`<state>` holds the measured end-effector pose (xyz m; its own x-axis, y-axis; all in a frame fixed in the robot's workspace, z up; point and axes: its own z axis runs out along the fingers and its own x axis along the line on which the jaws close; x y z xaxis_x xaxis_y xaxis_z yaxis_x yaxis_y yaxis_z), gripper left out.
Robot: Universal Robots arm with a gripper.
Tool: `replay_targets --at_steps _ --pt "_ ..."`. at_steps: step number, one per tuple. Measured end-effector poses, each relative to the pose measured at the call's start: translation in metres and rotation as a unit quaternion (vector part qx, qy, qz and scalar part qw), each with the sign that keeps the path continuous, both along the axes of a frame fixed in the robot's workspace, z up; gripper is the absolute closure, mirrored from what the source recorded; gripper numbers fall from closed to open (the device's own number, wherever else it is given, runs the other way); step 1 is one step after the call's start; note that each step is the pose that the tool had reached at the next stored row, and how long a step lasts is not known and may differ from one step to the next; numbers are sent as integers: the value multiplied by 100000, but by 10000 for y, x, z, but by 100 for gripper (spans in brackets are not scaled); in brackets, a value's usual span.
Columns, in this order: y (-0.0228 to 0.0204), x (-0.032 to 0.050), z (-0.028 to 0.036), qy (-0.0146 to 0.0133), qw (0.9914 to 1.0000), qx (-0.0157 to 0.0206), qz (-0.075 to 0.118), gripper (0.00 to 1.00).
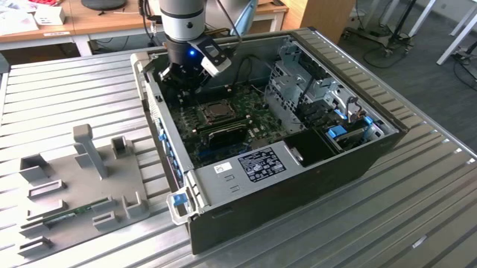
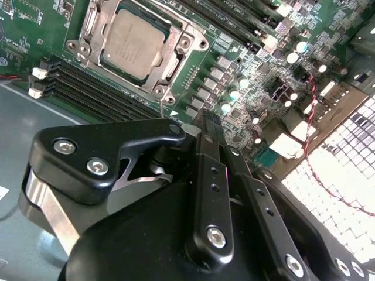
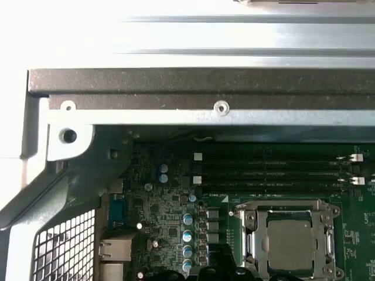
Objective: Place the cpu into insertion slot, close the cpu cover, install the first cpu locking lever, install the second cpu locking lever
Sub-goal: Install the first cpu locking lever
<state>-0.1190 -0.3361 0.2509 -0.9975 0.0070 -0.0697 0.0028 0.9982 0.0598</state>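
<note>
The cpu (image 3: 290, 241) lies flat in the insertion slot (image 3: 262, 246) of the green motherboard (image 3: 158, 216). The cpu cover (image 3: 287, 206) is down around it, just beside the long memory slots (image 3: 269, 170). The gripper (image 2: 210, 120) hangs over the board's edge near the perforated case wall (image 2: 345, 175), apart from the socket. Its fingers are pressed together and hold nothing.

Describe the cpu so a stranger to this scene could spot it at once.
Look inside the open computer case at the green motherboard. Beside the long black memory slots sits the silver cpu cover; the cpu is the flat grey square in its window, pale metal among dark neighbours.
</note>
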Motion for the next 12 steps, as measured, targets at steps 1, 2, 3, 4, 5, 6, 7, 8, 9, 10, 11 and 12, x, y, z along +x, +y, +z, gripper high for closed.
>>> replay_targets --at_steps 1,2,3,4,5,6,7,8,9,10,11,12 --pt "2 0 0 2 100000 11 0 90" --pt "2 0 0 -1 100000 19 2 90" --pt "2 0 0 -1 100000 75 4 90" --pt "2 0 0 -20 99999 353 3 90" --pt "2 0 0 -48 99997 723 1 90" --pt "3 0 0 -70 99995 1043 -1 90" --pt "3 0 0 -78 99994 1088 -4 90" --pt "3 0 0 -79 99993 1164 -7 90" --pt "3 -1 0 -90 99992 1228 -4 90" --pt "3 -2 0 -97 99992 1229 0 90" --pt "7 -5 -2 -114 99992 1242 2 90" --pt "12 -8 -1 -110 99992 1233 2 90"
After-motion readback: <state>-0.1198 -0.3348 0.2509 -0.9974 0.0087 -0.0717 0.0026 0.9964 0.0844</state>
